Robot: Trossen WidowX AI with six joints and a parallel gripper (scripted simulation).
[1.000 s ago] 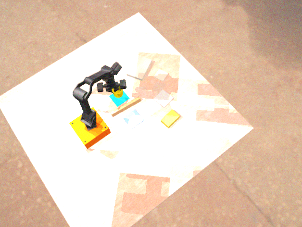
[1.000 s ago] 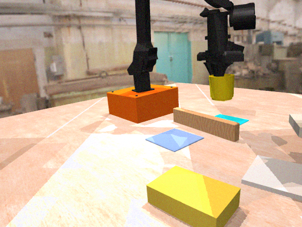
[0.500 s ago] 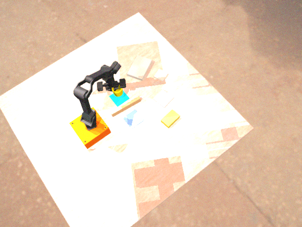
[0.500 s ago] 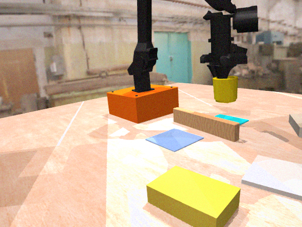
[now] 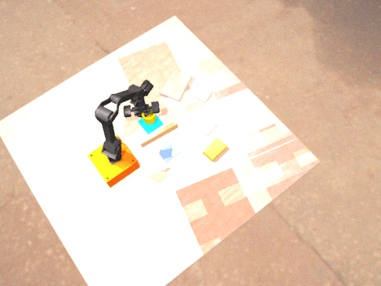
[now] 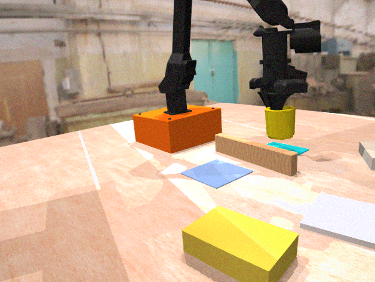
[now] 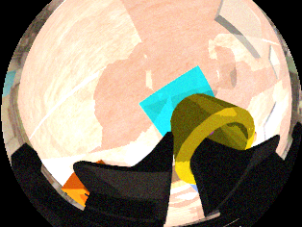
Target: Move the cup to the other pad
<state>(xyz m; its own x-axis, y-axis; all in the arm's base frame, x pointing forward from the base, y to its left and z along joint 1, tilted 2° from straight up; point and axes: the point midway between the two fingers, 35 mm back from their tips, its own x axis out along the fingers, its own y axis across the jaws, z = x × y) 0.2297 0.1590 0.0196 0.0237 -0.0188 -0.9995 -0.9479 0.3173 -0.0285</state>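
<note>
My gripper (image 5: 147, 112) (image 6: 276, 106) (image 7: 177, 136) is shut on the rim of a yellow cup (image 5: 150, 118) (image 6: 279, 122) (image 7: 206, 125). The cup hangs upright a little above the cyan pad (image 5: 147, 126) (image 6: 289, 147) (image 7: 167, 104). The marbles inside it are hidden. A light blue pad (image 5: 166, 152) (image 6: 216, 172) lies flat on the near side of a wooden bar (image 5: 159, 134) (image 6: 255, 153), which lies between the two pads.
The arm's orange base (image 5: 113, 167) (image 6: 177, 127) stands left of the pads. A yellow block (image 5: 215, 149) (image 6: 239, 242) lies nearer the front. A grey slab (image 6: 341, 216) and a grey block (image 6: 367, 153) lie at the right.
</note>
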